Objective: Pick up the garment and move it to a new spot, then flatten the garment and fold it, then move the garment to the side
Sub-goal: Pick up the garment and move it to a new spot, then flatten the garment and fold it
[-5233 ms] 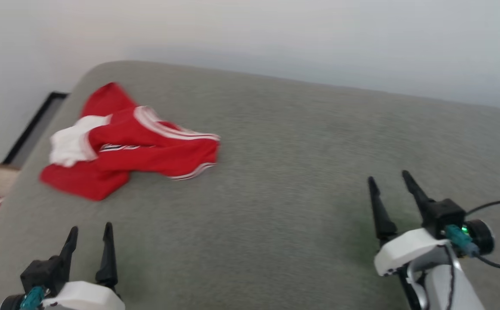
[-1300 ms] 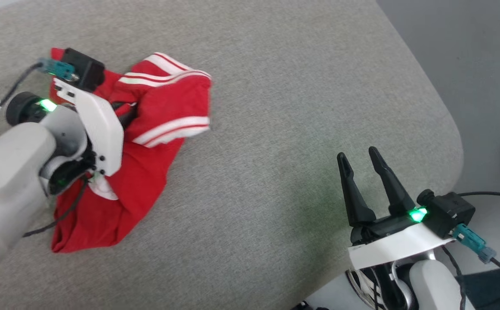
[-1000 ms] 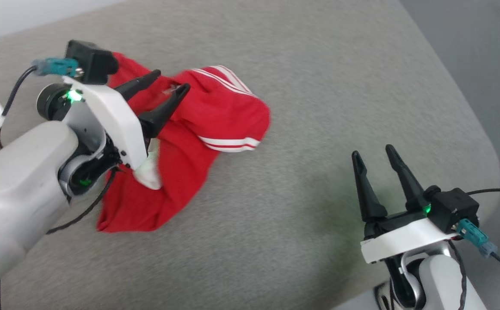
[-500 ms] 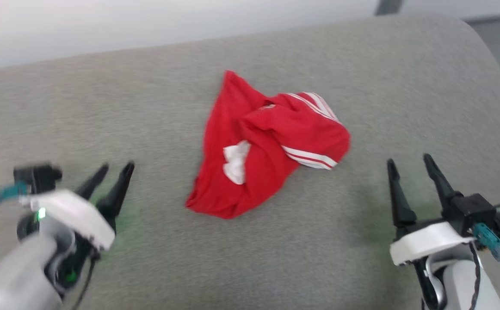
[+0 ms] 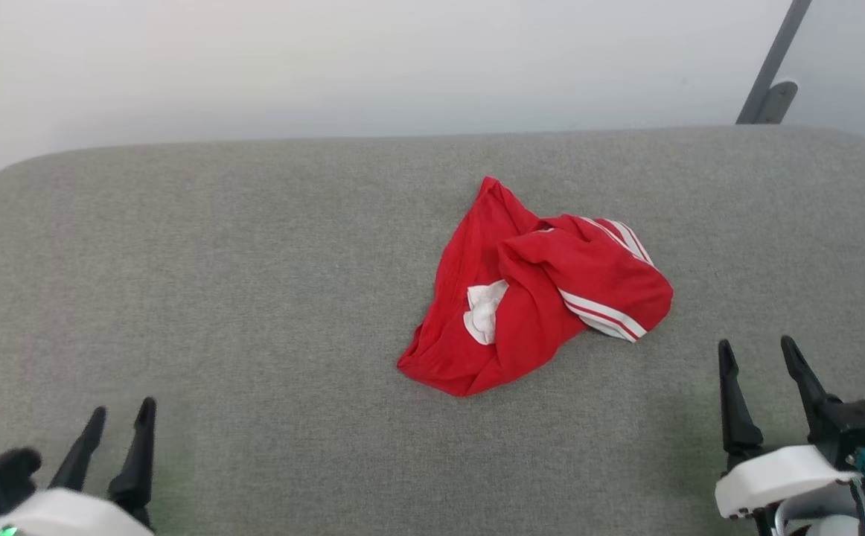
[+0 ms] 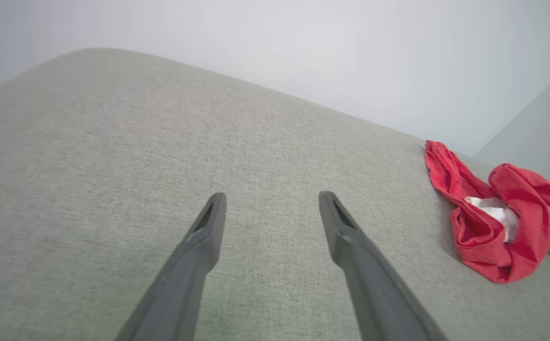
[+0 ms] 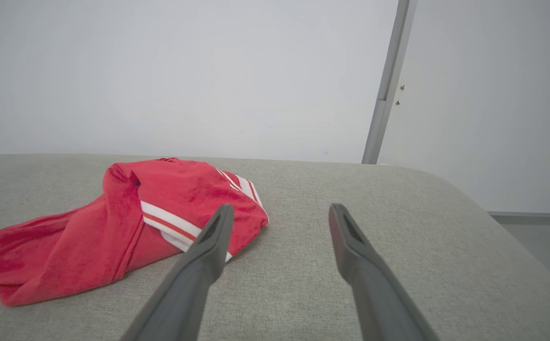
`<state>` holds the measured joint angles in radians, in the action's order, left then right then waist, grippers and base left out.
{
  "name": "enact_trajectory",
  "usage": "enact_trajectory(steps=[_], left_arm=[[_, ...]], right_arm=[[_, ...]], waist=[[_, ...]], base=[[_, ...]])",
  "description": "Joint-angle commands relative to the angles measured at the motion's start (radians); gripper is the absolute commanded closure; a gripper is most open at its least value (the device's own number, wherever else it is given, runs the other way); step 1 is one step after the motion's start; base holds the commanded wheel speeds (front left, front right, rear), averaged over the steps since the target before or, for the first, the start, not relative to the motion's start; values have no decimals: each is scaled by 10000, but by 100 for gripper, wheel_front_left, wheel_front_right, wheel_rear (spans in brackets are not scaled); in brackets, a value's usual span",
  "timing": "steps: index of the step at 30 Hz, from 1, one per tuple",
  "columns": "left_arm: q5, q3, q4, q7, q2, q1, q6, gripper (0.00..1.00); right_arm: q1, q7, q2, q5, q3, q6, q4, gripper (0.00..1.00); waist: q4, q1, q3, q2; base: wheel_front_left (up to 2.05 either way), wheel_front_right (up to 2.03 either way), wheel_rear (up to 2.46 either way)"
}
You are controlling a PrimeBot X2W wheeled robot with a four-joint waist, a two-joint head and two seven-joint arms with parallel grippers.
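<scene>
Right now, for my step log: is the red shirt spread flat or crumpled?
Crumpled: the garment lies in a bunched heap on the grey cushion, folds overlapping, not spread flat.

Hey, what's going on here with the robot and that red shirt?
A two-armed robot is working on a thin red jersey-style shirt with white striped trim, which lies crumpled in a heap on a grey fabric-covered surface. Nothing holds it: the left gripper and right gripper both stand open over the surface's near side, apart from the shirt. Flattening and folding are not yet done.
</scene>
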<state>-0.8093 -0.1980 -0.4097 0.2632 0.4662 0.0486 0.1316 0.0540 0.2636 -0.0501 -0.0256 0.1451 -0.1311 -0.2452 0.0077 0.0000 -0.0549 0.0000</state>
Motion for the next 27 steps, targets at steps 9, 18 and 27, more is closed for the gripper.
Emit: enact_trajectory(steps=[9,18,27], left_arm=[[3586,1853,2203,19,-1003,-1625,-18,0],[4499,2094,2957,19,-1490,-2056,-20,0],[4601,2124,2971,19,-1563,-2186,-20,0]], right_arm=[[-588,15,-7,-161,366,7,430,0],[-799,15,-7,-348,262,7,662,0],[-734,15,-7,-405,193,7,603,0]], waist=[[150,0,423,0],[118,0,517,0],[51,0,519,0]], base=[[0,0,0],[0,0,0],[0,0,0]])
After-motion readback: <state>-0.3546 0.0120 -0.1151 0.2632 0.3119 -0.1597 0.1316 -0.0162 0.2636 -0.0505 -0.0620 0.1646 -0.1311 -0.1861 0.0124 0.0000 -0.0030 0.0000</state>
